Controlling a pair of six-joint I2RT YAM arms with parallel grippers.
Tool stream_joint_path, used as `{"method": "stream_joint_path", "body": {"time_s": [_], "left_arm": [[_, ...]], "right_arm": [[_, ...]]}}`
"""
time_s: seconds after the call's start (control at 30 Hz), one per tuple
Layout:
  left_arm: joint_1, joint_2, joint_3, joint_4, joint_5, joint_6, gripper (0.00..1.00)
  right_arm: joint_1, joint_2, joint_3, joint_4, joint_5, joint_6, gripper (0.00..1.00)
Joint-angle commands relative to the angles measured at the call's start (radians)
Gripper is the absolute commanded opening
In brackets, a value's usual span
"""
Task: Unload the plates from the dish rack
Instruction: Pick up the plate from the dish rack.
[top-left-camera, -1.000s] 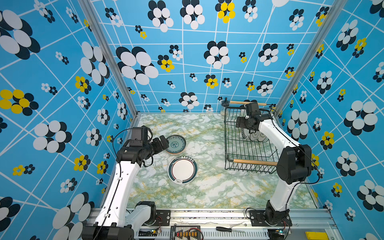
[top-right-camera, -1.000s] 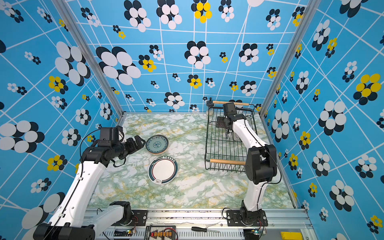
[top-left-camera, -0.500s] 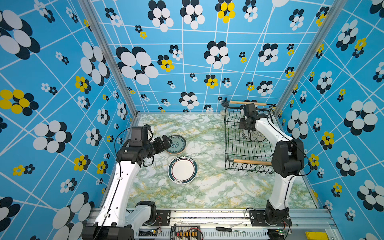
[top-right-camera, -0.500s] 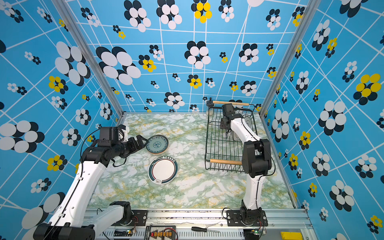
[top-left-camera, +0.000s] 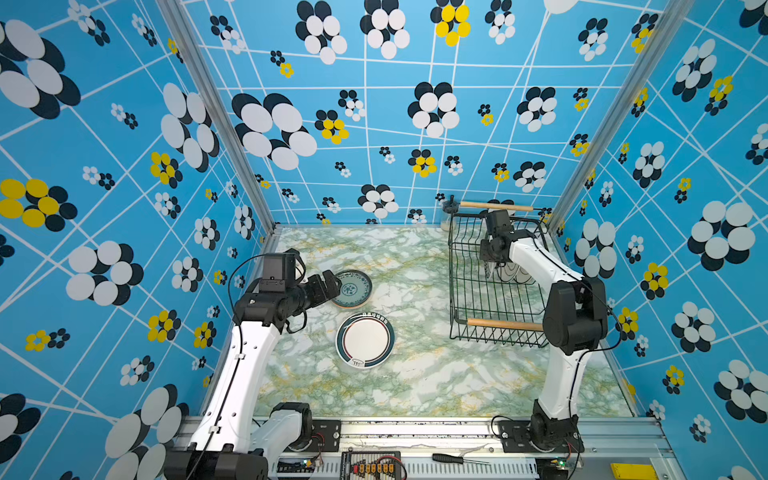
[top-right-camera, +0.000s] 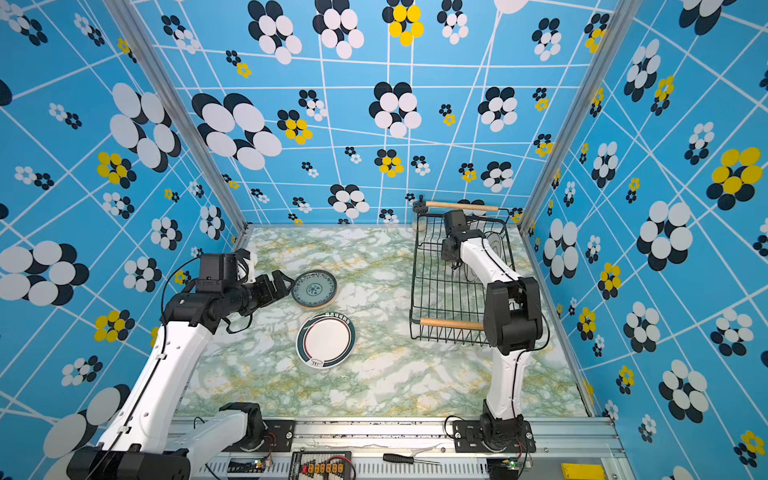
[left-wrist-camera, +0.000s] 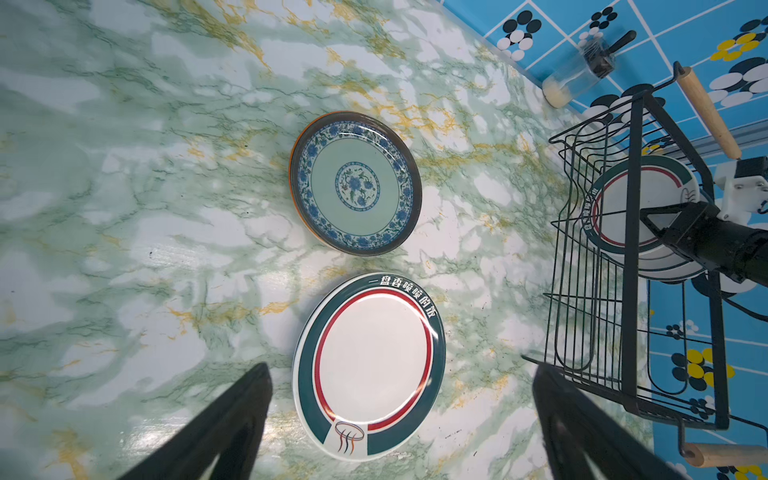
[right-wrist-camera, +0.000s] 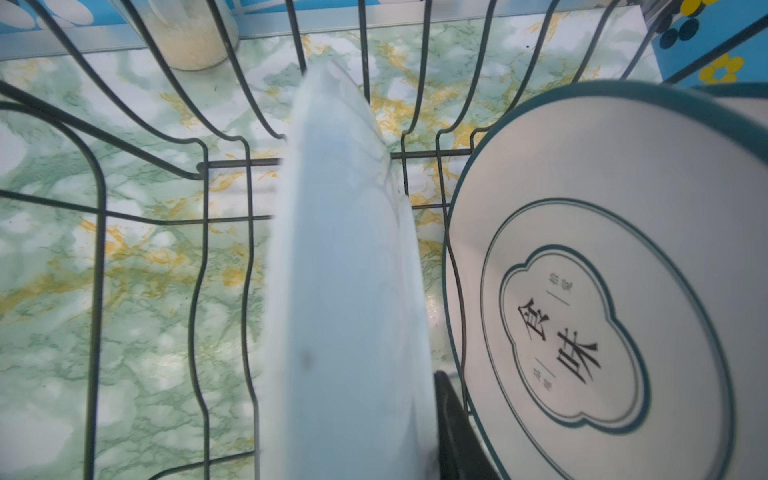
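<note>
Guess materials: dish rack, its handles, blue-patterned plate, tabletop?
Dish rack: thin bent rods, matte black; likely coated metal wire.
Handles: pale, unpainted bars; look like bare wood.
Blue-patterned plate: glossy, sharp highlights; glazed ceramic or melamine, cannot tell.
Tabletop: green marble pattern with mild sheen; stone or printed laminate, unclear.

- We are seeing a jar (top-left-camera: 448, 216) standing upright on the table (top-left-camera: 415, 386) against the back wall, toward the right corner. In the left wrist view it is showing clear glass, pale grains at its bottom and a dark lid.
- The table is showing a green-and-white marbled top with yellow veins.
- Blue walls (top-left-camera: 374, 124), printed with white lines and black, white and yellow flowers, are enclosing three sides.
- We are noticing a black-handled screwdriver (top-left-camera: 453, 459) lying on the front metal rail (top-left-camera: 415, 432), between a board (top-left-camera: 372, 468) with red connectors and a yellow block (top-left-camera: 631, 471).
</note>
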Motion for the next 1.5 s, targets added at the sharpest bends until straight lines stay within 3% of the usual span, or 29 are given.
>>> {"method": "stream_joint_path", "body": {"time_s": [0.0,0.47,0.93,1.23,1.47], "left_arm": [[0.006,0.015,0.009,-0.015,-0.045,-0.012,0.99],[0.005,0.04,-0.029,0.037,-0.096,-0.02,0.99],[0.005,0.118,-0.009,0.0,-0.066,0.004,0.99],[0.005,0.134,0.003,0.005,-0.027,0.005,0.99],[0.002,0.107,-0.008,0.055,0.045,-0.004,0.99]], "right_arm": [[-0.005,-0.001,-0.025,0.015,0.021,-0.013,0.23],[-0.005,-0.065,-0.106,0.041,-0.005,-0.019,0.07],[-0.005,-0.17,-0.14,0.046,0.0,-0.038,0.04],[-0.005,-0.331,-0.185,0.082,0.026,-0.052,0.0],[-0.005,-0.502,-0.258,0.159,-0.071,-0.004,0.01]]}}
